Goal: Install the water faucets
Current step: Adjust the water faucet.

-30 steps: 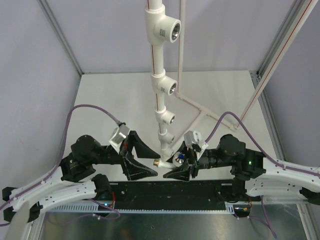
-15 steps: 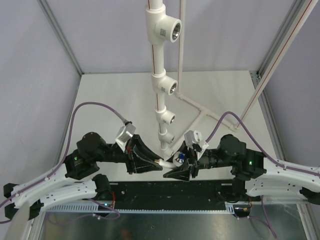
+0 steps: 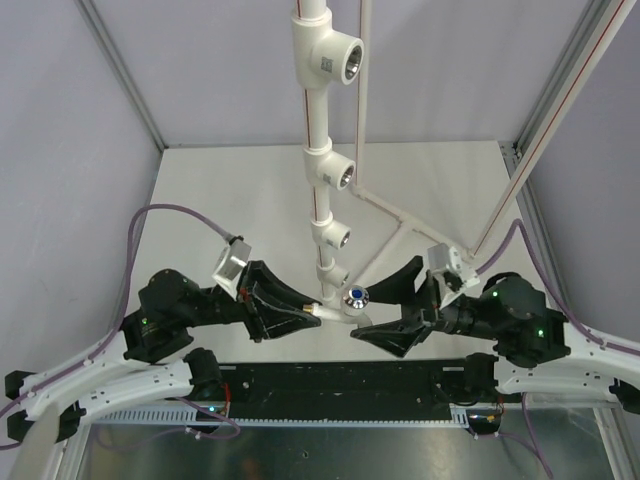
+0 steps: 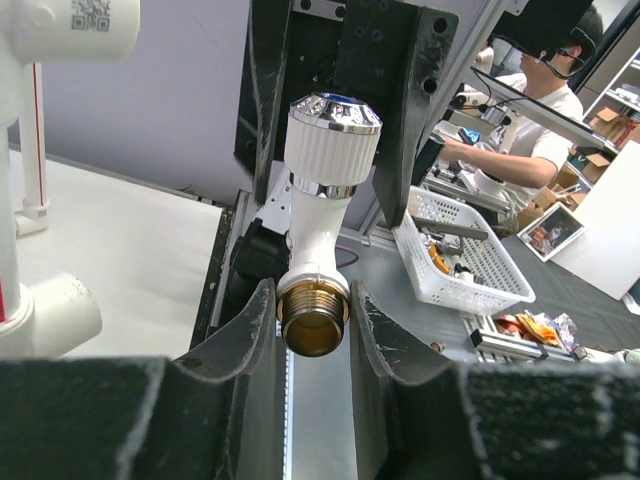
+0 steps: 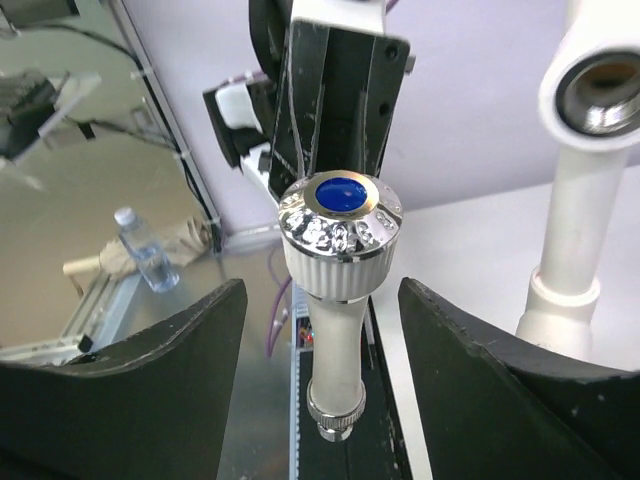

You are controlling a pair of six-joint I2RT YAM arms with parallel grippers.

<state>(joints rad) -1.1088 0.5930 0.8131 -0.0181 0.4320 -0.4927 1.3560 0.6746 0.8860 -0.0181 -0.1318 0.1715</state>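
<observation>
Installation has not yet begun on the pipe itself: all four tee sockets (image 3: 340,175) on the white pipe frame (image 3: 318,120) show bare threaded holes. Only one water faucet (image 3: 347,298) is visible. It hangs in the air just near of the lowest socket, its brass thread pinched in the left gripper (image 3: 310,311), its knob end towards the right gripper (image 3: 362,315). That one gapes wide, holding nothing. The thread probably needs freeing before screwing in. Room is tight against the frame and wider over the table (image 3: 220,190) to left and right.
</observation>
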